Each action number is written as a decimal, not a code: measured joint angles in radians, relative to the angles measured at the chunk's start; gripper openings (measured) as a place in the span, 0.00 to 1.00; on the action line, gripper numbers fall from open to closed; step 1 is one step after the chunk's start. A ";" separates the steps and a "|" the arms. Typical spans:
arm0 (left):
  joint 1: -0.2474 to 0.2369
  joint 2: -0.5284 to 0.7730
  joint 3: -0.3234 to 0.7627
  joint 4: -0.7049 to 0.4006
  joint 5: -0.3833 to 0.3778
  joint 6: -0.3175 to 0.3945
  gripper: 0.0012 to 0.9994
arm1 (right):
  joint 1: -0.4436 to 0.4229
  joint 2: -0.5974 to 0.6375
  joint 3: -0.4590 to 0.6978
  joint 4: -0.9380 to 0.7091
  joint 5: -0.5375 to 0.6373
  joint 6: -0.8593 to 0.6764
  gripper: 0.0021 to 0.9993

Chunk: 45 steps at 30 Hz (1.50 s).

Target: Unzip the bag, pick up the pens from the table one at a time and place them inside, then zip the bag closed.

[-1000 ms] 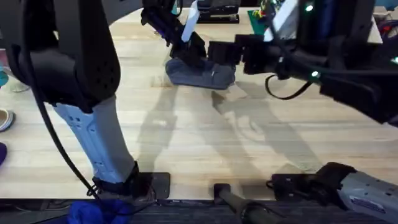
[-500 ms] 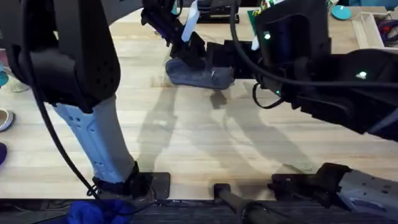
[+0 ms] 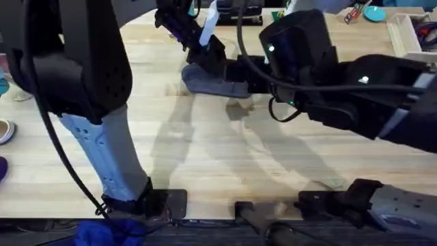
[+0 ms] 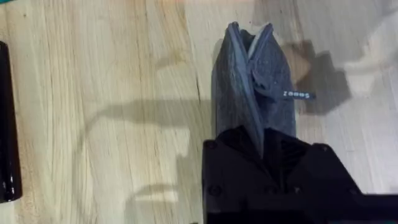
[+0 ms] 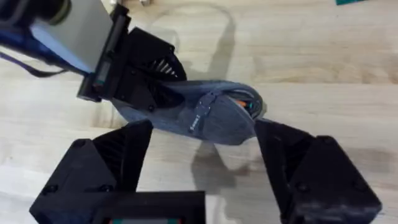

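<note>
A blue-grey bag (image 3: 213, 83) is held above the wooden table (image 3: 205, 150), toward twelve o'clock. The left gripper (image 5: 140, 84) clenches one end of it. The right gripper (image 5: 202, 158) hovers released, black fingers (image 5: 118, 155) straddling the bag's open end, where orange and green show inside.

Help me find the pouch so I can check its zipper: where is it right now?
The denim pouch is held above the far middle of the table in the overhead view, one end clamped by the left gripper, the right gripper open around its other end.
</note>
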 joint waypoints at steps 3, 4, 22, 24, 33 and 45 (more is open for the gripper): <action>0.000 0.000 0.000 0.000 0.000 0.000 0.04 | 0.000 0.021 0.000 -0.006 -0.002 0.001 1.00; 0.000 0.000 0.000 0.000 0.000 0.000 0.04 | 0.000 0.029 0.000 -0.006 -0.004 0.001 1.00; 0.000 0.000 0.000 0.000 0.000 0.000 0.04 | 0.037 0.123 -0.154 0.367 -0.008 0.000 1.00; 0.000 0.000 0.000 0.000 0.000 0.000 0.04 | 0.037 0.123 -0.178 0.393 -0.007 -0.001 1.00; 0.000 0.000 0.000 0.000 0.000 0.000 0.04 | 0.037 0.184 -0.190 0.488 0.008 0.001 0.98; 0.000 0.000 0.000 0.004 0.000 0.000 0.04 | 0.026 0.234 -0.190 0.557 0.050 0.009 0.94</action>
